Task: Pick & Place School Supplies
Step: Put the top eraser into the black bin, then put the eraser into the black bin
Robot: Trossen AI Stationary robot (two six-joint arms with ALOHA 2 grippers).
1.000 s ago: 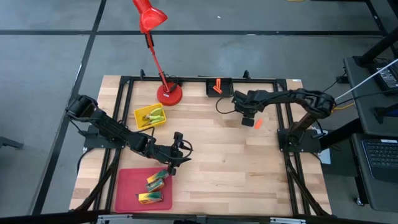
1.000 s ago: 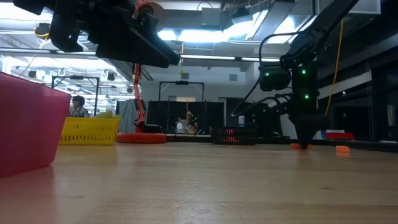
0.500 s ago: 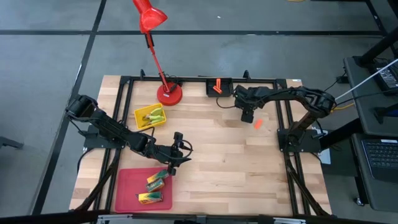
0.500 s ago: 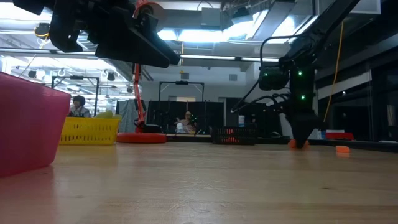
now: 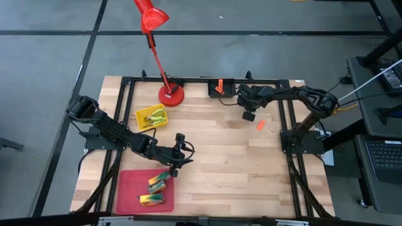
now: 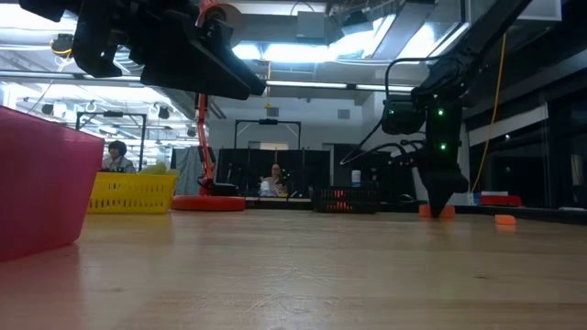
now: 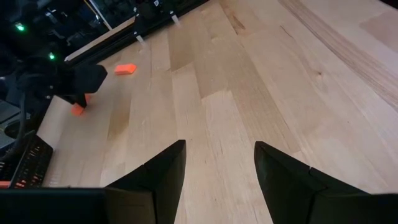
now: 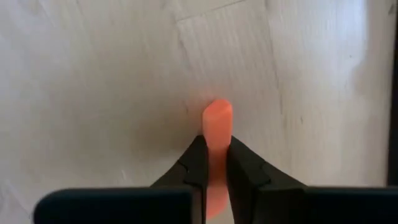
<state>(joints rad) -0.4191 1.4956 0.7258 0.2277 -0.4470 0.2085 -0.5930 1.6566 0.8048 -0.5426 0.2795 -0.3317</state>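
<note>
Orange piece (image 8: 216, 134) pinched in right gripper (image 8: 214, 163), hidden from above.

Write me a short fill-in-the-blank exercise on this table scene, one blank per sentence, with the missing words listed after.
1. The right gripper is shut on a stubby piece coloured ____.
2. The left gripper has its fingers ____ and holds nothing.
3. The green-and-yellow boxes lie in the ____ tray.
4. A second orange piece lies loose on the ____.

Missing words: orange; open; red; table
</note>
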